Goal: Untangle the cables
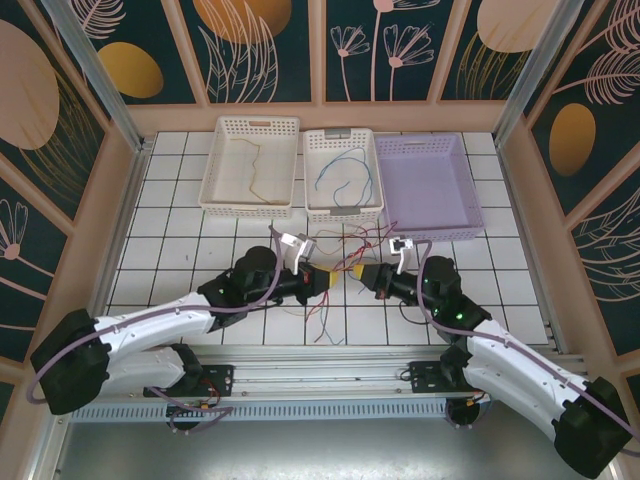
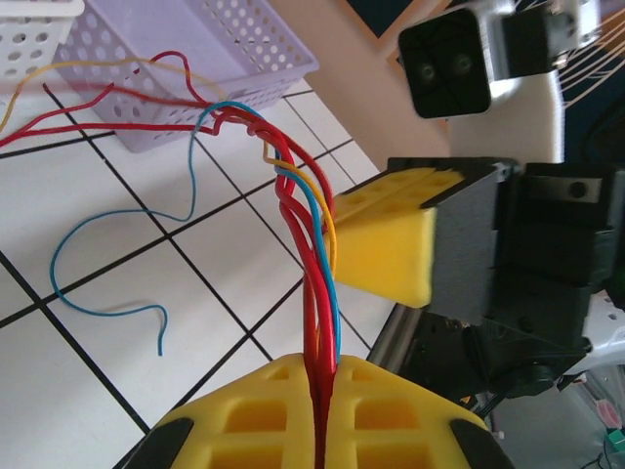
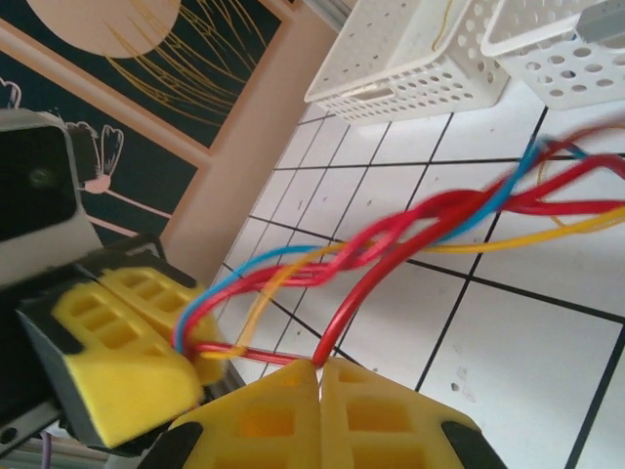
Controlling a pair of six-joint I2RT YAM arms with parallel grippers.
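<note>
Cables [image 2: 311, 283]: mostly red, one blue, one yellow-orange. Left gripper [image 2: 322, 371] and right gripper [image 3: 319, 371]: yellow pads, black bodies. Table [image 1: 180, 262]: white tiles, dark grid lines. Top of the overhead frame: left basket [image 1: 210, 165] and middle basket [image 1: 312, 180] white, right basket [image 1: 425, 190] lavender, all perforated. Walls [image 1: 80, 100]: dark teal, peach leaf and disc motifs.

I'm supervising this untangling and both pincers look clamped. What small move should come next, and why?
Probably ease the right pincer slowly away from the left pincer. Both are shut close together on the twisted bundle of red, blue and yellow wires, and the right one grips a red strand, so drawing apart should start sliding it out of the twist.
</note>
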